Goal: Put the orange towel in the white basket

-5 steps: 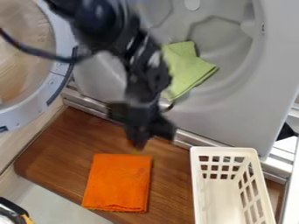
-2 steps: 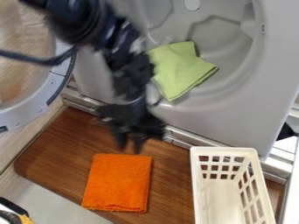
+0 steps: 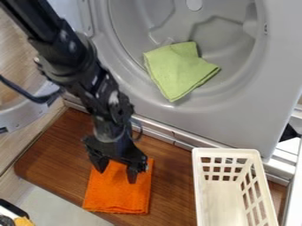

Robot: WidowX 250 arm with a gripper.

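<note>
Orange towel (image 3: 118,195) near the white basket (image 3: 226,152), beneath a wide-spread gripper (image 3: 117,175): seemingly at the grasp, so lower and pinch next.

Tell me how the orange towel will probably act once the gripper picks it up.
The orange towel looks like soft cloth lying flat, so it will likely droop from wherever it is pinched. Its fuzzy surface suggests decent grip rather than slipping. Being thin fabric, it is probably light for its size.
</note>
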